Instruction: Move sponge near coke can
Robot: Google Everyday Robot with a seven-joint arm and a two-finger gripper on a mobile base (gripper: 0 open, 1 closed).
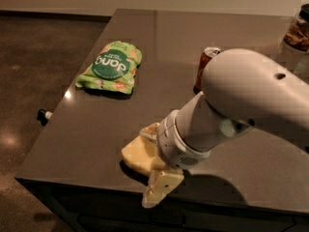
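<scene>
The green snack bag point(113, 66) lies towards the left edge of the desk point(91, 129), well apart from everything else and no part of this job. The sponge point(136, 156) sits close to the front edge, left of the middle, with its right part hidden under the wrist, so its long axis cannot be told for sure. The gripper point(147, 166) is down over the sponge with its fingers spread wide. One finger stands at the sponge's far side and the other at its near side, hanging just past the front edge of the desk. The sponge lies between them, not yet squeezed as far as can be seen. The coke can point(206, 64) stands upright towards the back and to the right, half hidden behind the arm and well apart from the sponge. Once the fingers close, the carry will probably run backward and rightward, and should stop just short of the can so as not to tip it.
</scene>
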